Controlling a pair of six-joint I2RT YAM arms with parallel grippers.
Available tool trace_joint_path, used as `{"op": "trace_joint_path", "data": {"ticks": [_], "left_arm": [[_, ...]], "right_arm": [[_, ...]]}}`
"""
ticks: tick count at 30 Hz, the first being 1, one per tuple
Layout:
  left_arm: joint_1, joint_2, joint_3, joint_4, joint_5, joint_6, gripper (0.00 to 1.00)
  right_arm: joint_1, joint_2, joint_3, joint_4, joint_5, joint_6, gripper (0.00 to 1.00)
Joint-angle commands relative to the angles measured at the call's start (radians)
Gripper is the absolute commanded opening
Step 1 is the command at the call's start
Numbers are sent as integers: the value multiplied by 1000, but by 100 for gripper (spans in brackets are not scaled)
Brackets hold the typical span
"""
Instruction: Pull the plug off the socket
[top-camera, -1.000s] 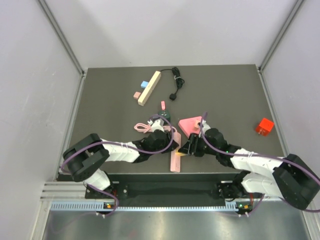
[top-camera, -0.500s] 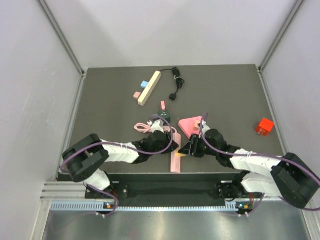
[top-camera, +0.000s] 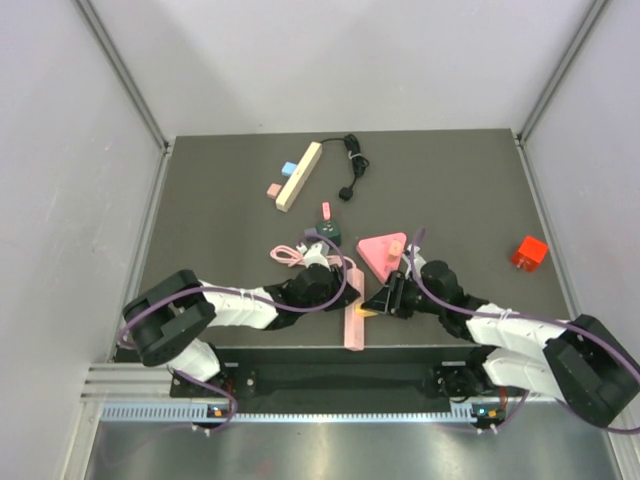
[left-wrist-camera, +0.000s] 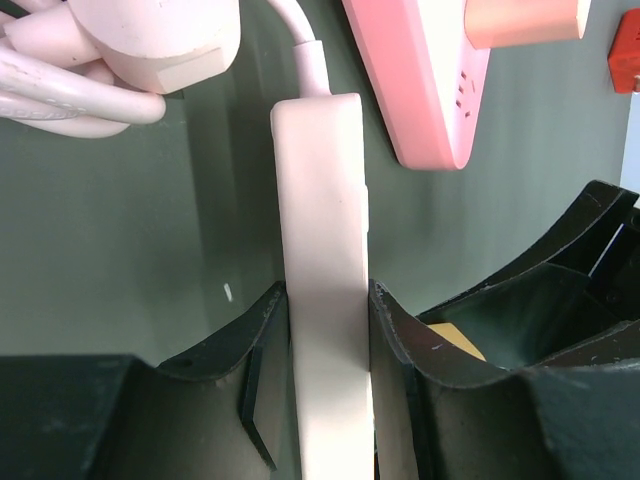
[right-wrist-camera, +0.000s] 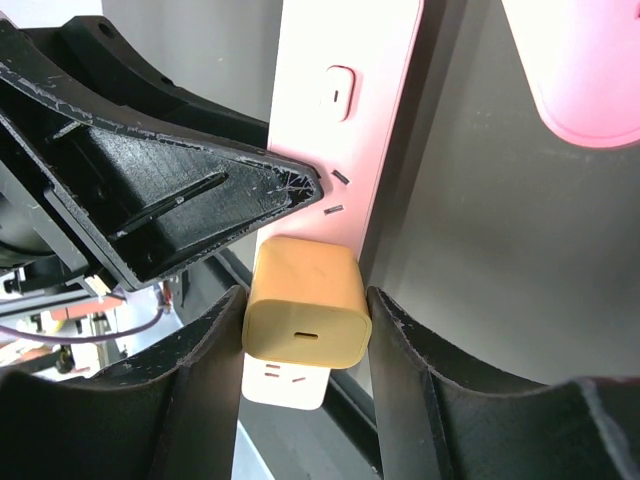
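Your dark table (top-camera: 200, 200) carries the pink power strip (top-camera: 352, 330) close to its near edge, lying near-to-far between the two arms. Your left gripper (left-wrist-camera: 328, 330) reaches in from the left, and its fingers are clamped on the strip's long sides. Your right gripper (right-wrist-camera: 305, 335) comes in from the right, with its fingers pressed tight against opposite sides of the yellow plug (right-wrist-camera: 305, 295). The plug sits on the strip's face toward the near end, nearer than the switch (right-wrist-camera: 337, 95). A pink triangular block (top-camera: 382, 248) lies just beyond the right gripper, and a red cube (top-camera: 528, 252) sits well apart on the right.
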Motion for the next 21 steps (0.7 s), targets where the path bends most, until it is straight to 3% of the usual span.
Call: {"op": "trace_joint_path", "data": {"ticks": [1,10,14,17,21], "left_arm": [[19,-12,-31,-91,-65,57,0],[18,-6,-19,-101,-70,57,0],[19,7,-5,-107,-72,54,0],[19,16,-2,-112,-68,52,0],[19,10,0,-127,-81,55,0]], "right_arm": [[-32,-42,19,-46,7,-25,0],[47,-93,172,-384,247,-179,0],[100,-39,194,-345,281,-168,0],[98,-10,159,-208,182,-122,0],[98,-5,166,-244,194,-145,0]]}}
